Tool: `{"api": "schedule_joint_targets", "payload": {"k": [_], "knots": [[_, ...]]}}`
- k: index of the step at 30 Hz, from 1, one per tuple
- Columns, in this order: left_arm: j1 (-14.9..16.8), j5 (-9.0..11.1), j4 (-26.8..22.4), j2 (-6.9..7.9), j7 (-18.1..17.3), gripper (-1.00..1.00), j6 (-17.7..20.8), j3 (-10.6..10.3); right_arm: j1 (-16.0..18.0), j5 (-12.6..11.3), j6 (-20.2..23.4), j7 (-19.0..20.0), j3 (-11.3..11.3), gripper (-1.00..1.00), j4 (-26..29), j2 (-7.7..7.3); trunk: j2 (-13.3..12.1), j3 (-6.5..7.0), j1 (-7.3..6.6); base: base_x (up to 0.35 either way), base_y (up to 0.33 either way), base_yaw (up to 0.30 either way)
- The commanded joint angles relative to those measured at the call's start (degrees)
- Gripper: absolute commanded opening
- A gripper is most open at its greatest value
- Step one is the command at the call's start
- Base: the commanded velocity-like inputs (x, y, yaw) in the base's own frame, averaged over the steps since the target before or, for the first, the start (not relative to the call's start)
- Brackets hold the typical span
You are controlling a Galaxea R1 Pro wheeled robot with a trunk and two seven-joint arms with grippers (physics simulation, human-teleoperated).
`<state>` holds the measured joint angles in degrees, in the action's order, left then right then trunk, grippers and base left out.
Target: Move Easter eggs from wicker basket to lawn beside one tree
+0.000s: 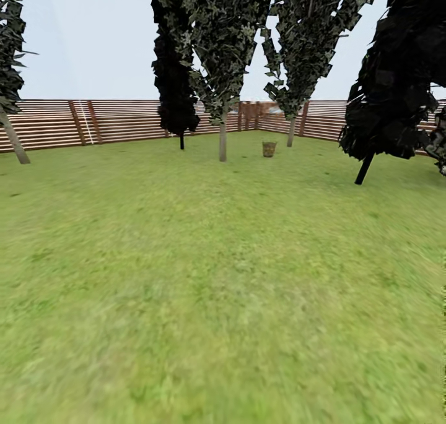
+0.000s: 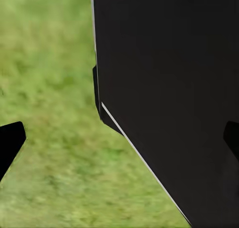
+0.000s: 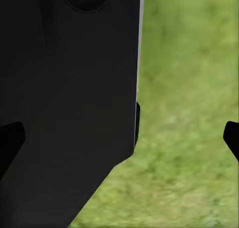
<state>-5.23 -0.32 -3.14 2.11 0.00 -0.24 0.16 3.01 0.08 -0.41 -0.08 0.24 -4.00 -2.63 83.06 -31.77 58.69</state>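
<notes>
- We are carrying the left gripper (image 2: 119, 140) with its jaws spread; one dark fingertip (image 2: 10, 140) is showing at each edge of the left wrist view, with nothing between them but grass and a black panel of the robot's own body (image 2: 169, 88).
- We are carrying the right gripper (image 3: 119, 138) the same way: jaws spread and empty, hanging beside the black body panel (image 3: 69, 98) over the lawn (image 1: 223, 288).
- We judge that both arms are hanging stowed against the body because the robot is in transit and nothing is within reach.
- The wicker basket (image 1: 269, 149) is standing far ahead on the grass, well apart from both grippers, between two pale-trunked trees: the nearer tree (image 1: 222, 140) on its left, another tree (image 1: 290, 133) just behind on its right.
- The eggs are too small to tell at this range.
- The slatted fence (image 1: 124, 122) is closing the garden behind the basket.
</notes>
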Motion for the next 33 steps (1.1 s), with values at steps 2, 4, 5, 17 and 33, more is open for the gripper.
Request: {"api": "schedule_joint_targets", "payload": {"k": [2,4,5,17,33], "knots": [[0.0,0.0,-0.1,0.00,0.0,1.00,0.0,0.0,0.1,0.0,0.0,0.0,0.0,1.00,-0.1,0.00,0.0,-0.04,0.03,0.324,0.085,-0.213],[0.0,0.0,-0.1,0.00,0.0,1.00,0.0,0.0,0.1,-0.1,0.0,0.0,0.0,1.00,-0.1,0.00,0.0,-0.04,0.03,0.324,0.083,-0.094],[0.0,0.0,-0.1,0.00,0.0,1.00,0.0,0.0,0.1,-0.2,0.0,0.0,-0.1,1.00,-0.1,-0.02,0.0,-0.04,0.03,0.324,0.082,-0.047],[0.0,0.0,-0.1,0.00,0.0,1.00,0.0,0.0,0.1,-0.3,0.0,0.0,-0.3,1.00,-0.1,0.00,0.0,-0.04,0.03,0.325,0.081,-0.007],[0.0,0.0,-0.1,0.02,0.0,1.00,0.0,0.0,0.1,-0.1,-0.1,0.0,0.0,1.00,-0.1,0.00,0.0,-0.19,0.03,0.326,0.079,-0.076]]}}
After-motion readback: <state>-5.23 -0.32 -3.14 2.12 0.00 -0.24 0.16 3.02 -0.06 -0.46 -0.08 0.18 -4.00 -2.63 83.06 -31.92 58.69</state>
